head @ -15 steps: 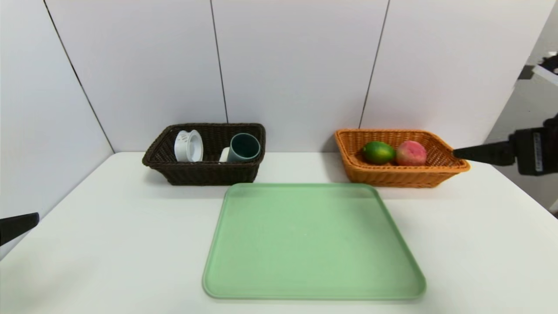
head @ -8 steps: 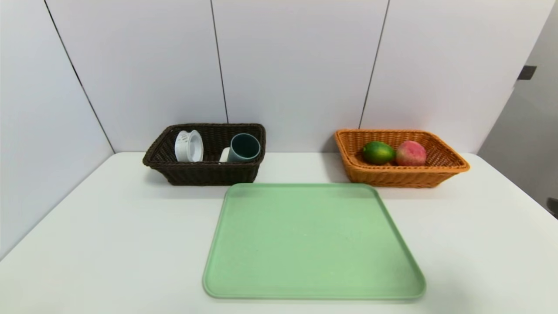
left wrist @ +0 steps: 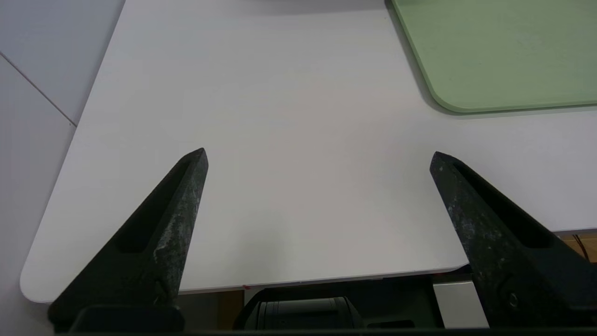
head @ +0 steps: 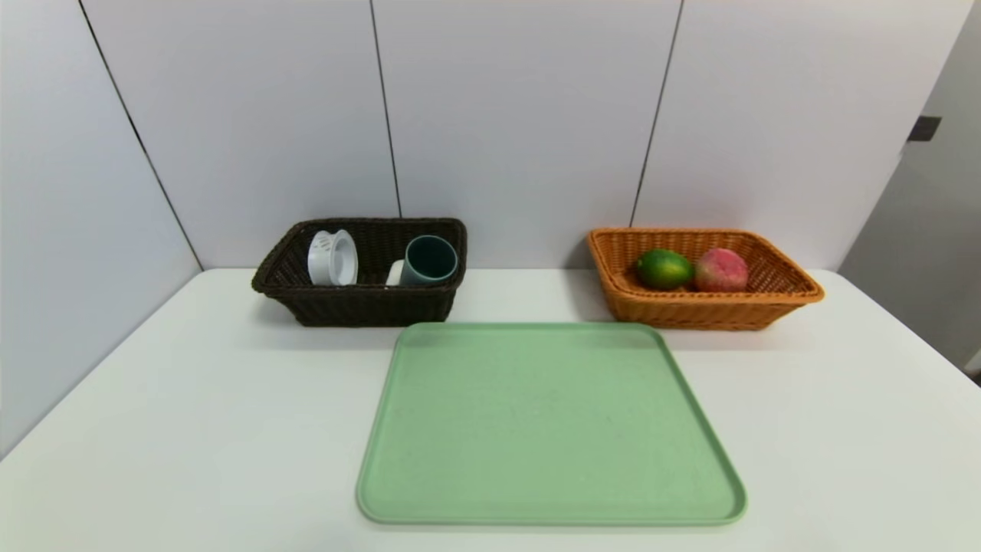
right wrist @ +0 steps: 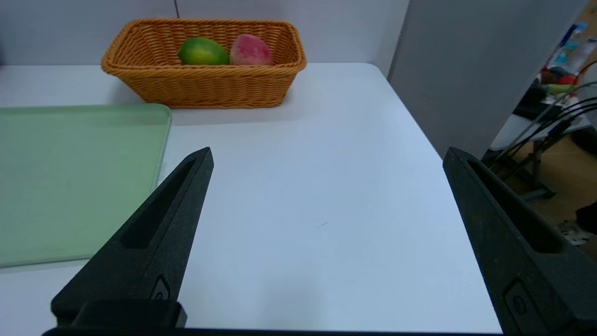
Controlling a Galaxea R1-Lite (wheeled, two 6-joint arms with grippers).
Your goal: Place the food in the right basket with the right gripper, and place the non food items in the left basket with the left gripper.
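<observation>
While both tools stand wide apart and hold nothing, the left tool (left wrist: 318, 156) and right tool (right wrist: 328, 154) hang over the desk (head: 191, 399) beside the green tray (head: 548, 422). Behind the tray, the food (head: 690, 269) lies in the right basket (head: 782, 303), the non food items (head: 379, 259) in the left basket (head: 360, 305).

Glossy green citrus fruit (head: 665, 268) and pink-red peach (head: 721, 270) side by side, touching, inside orange-tan wicker basket (head: 713, 313). White spool-like container (head: 332, 257) on its side, blue-grey cup (head: 430, 261) tipped mouth-forward, white block (head: 394, 272) half hidden between them, all in dark brown wicker basket (head: 360, 304).
</observation>
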